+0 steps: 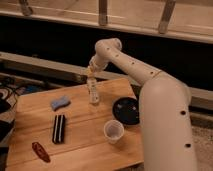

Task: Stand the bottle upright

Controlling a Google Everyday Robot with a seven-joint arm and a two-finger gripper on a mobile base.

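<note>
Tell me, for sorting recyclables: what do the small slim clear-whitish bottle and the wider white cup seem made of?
The slim clear-whitish bottle, upright directly under the gripper, looks like thin clear plastic: its body appears see-through, with a pale label. The wide white cup seems matte translucent plastic, its wall milky; possibly paper.

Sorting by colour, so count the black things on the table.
2: a black disc at the right edge by the arm, a black bar front left. The gripper is just above the bottle. The arm may hide more.
</note>
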